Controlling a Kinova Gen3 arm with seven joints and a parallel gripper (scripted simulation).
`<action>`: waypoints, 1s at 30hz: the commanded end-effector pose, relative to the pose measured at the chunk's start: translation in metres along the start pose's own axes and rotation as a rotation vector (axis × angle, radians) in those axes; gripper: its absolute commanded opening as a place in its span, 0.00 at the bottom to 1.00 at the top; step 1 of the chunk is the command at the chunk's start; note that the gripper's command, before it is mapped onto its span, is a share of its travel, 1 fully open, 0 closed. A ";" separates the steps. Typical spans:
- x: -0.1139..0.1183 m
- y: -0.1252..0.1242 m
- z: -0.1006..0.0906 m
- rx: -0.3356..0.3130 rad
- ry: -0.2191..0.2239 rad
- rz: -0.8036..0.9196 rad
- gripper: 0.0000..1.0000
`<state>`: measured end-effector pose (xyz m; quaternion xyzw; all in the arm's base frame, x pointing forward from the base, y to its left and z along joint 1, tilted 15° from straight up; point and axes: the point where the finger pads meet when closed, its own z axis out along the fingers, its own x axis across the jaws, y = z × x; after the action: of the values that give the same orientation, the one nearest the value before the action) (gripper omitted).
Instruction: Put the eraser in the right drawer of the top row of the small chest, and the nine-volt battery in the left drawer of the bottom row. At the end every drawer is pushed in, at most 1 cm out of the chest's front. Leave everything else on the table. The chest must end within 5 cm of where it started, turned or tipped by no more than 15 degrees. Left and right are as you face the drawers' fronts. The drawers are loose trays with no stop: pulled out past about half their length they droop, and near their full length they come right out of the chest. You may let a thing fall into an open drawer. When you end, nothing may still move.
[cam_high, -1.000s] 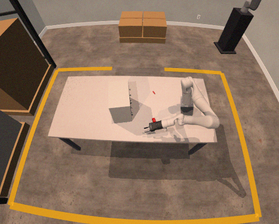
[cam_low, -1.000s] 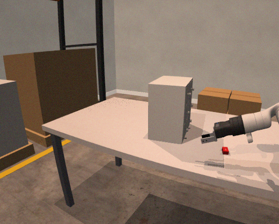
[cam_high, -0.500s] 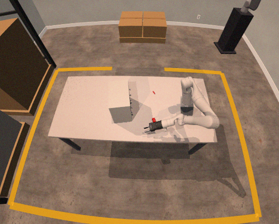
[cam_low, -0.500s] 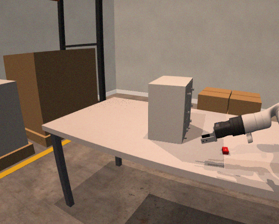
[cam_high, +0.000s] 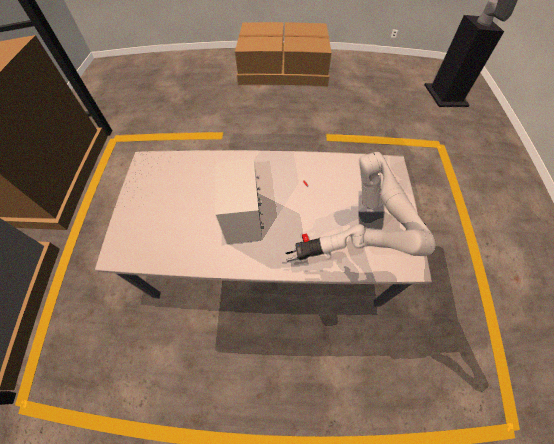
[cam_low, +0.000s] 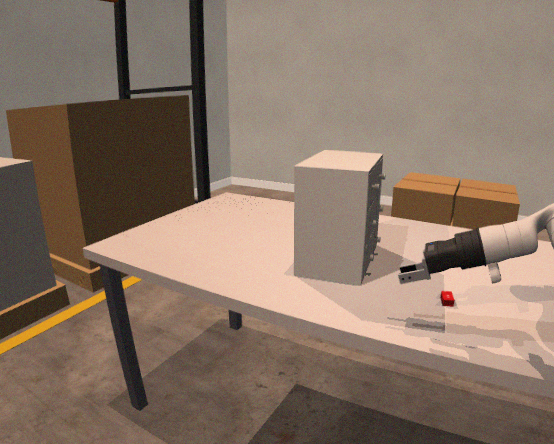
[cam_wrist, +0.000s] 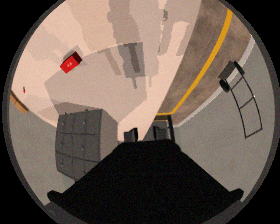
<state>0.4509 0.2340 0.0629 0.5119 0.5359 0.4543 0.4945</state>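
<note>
The small chest (cam_high: 236, 187) (cam_low: 327, 220) (cam_wrist: 90, 131) stands upright, its knobbed drawer fronts towards the arm's side. The fronts look flush; no drawer shows pulled out. A red block (cam_high: 305, 238) (cam_low: 447, 299) (cam_wrist: 71, 63) with two pale dots, seemingly the nine-volt battery, lies on the table in front of the chest. A smaller red piece (cam_high: 305, 183) (cam_wrist: 24, 90), perhaps the eraser, lies farther back; it is too small to identify. My gripper (cam_high: 287, 257) (cam_low: 401, 274) (cam_wrist: 145, 132) is partly open and empty, above the table, beside the red block and short of the chest's near front corner.
The white table (cam_high: 170, 200) (cam_low: 210, 240) carries the chest. The arm's base (cam_high: 371, 200) stands at the table's right end in the top view. The table's near long edge runs close beside the gripper. Cartons (cam_high: 283, 55) (cam_low: 455, 197) stand on the floor beyond the table.
</note>
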 end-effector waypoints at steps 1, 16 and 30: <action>-0.004 0.001 0.001 -0.004 0.001 -0.005 0.67; -0.017 -0.001 0.006 -0.004 0.000 -0.005 0.67; -0.034 -0.005 0.012 -0.004 0.000 -0.005 0.67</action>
<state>0.4602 0.2075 0.0601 0.5110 0.5352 0.4562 0.4944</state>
